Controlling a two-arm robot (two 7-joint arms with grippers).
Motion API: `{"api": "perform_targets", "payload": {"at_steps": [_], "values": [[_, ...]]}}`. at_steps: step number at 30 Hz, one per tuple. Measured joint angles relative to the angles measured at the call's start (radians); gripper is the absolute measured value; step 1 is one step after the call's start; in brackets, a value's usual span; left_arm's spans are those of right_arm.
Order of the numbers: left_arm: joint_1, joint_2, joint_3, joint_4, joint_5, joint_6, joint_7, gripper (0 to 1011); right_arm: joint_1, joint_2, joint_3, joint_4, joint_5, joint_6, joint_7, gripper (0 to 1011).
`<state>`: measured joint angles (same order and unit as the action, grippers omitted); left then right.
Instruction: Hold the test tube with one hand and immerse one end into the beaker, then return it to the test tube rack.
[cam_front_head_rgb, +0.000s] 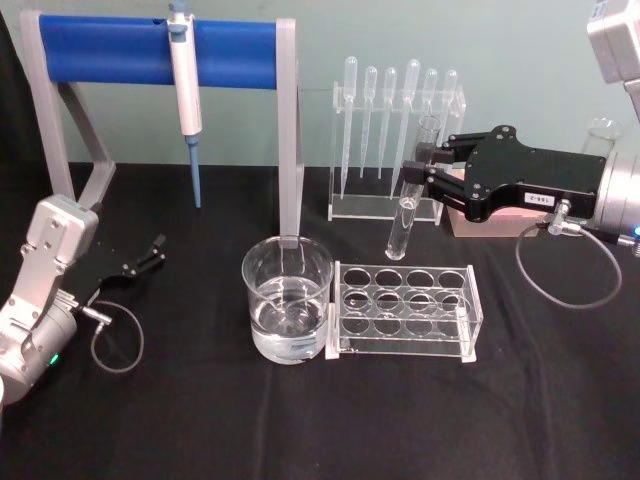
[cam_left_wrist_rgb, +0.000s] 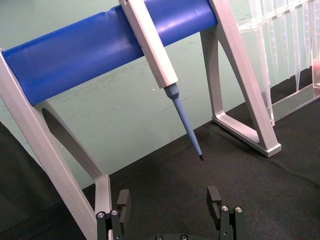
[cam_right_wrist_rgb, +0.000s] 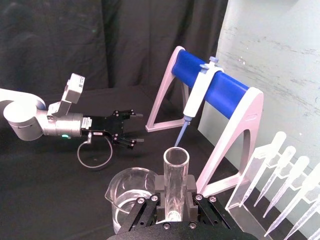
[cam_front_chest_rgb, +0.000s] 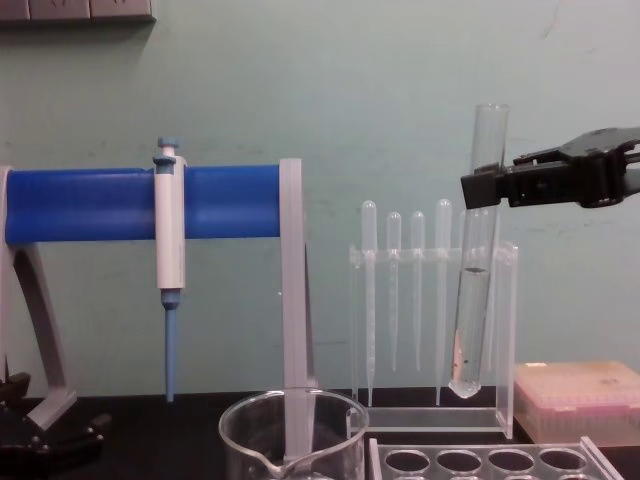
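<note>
My right gripper is shut on the test tube, gripping it near its upper end. The tube hangs almost upright, slightly tilted, in the air above the back of the clear tube rack. In the chest view the test tube holds a little liquid, and its round bottom is well above the table. The beaker, with water in it, stands left of the rack, in front of and to the left of the tube. In the right wrist view the tube stands between the fingers, with the beaker to its left. My left gripper rests open at the far left.
A blue-barred stand carrying a white-and-blue pipettor is at the back left. A clear rack of plastic pipettes stands behind the tube, with a pink box beside it. The left gripper faces the stand's foot.
</note>
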<state>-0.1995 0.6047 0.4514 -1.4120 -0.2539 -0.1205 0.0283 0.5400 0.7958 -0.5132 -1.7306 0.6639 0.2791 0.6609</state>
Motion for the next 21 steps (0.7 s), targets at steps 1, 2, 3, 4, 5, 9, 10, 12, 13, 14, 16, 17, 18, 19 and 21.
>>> {"api": "perform_targets", "payload": {"at_steps": [1,2,3,4,5,9,10,12,13,14,16,17,18,19,21], "values": [[0.0,0.0,0.0,0.0,0.0,0.0,0.0,1000,0.0,0.0,0.0,0.0,0.0,0.0,0.0,241],[0.0,0.0,0.0,0.0,0.0,0.0,0.0,1000,0.0,0.0,0.0,0.0,0.0,0.0,0.0,241],[0.0,0.0,0.0,0.0,0.0,0.0,0.0,1000,0.0,0.0,0.0,0.0,0.0,0.0,0.0,241],[0.0,0.0,0.0,0.0,0.0,0.0,0.0,1000,0.0,0.0,0.0,0.0,0.0,0.0,0.0,241],[0.0,0.0,0.0,0.0,0.0,0.0,0.0,1000,0.0,0.0,0.0,0.0,0.0,0.0,0.0,241],[0.0,0.0,0.0,0.0,0.0,0.0,0.0,1000,0.0,0.0,0.0,0.0,0.0,0.0,0.0,241],[0.0,0.0,0.0,0.0,0.0,0.0,0.0,1000,0.0,0.0,0.0,0.0,0.0,0.0,0.0,241],[0.0,0.0,0.0,0.0,0.0,0.0,0.0,1000,0.0,0.0,0.0,0.0,0.0,0.0,0.0,241],[0.0,0.0,0.0,0.0,0.0,0.0,0.0,1000,0.0,0.0,0.0,0.0,0.0,0.0,0.0,241],[0.0,0.0,0.0,0.0,0.0,0.0,0.0,1000,0.0,0.0,0.0,0.0,0.0,0.0,0.0,241],[0.0,0.0,0.0,0.0,0.0,0.0,0.0,1000,0.0,0.0,0.0,0.0,0.0,0.0,0.0,241],[0.0,0.0,0.0,0.0,0.0,0.0,0.0,1000,0.0,0.0,0.0,0.0,0.0,0.0,0.0,241],[0.0,0.0,0.0,0.0,0.0,0.0,0.0,1000,0.0,0.0,0.0,0.0,0.0,0.0,0.0,241],[0.0,0.0,0.0,0.0,0.0,0.0,0.0,1000,0.0,0.0,0.0,0.0,0.0,0.0,0.0,241],[0.0,0.0,0.0,0.0,0.0,0.0,0.0,1000,0.0,0.0,0.0,0.0,0.0,0.0,0.0,241]]}}
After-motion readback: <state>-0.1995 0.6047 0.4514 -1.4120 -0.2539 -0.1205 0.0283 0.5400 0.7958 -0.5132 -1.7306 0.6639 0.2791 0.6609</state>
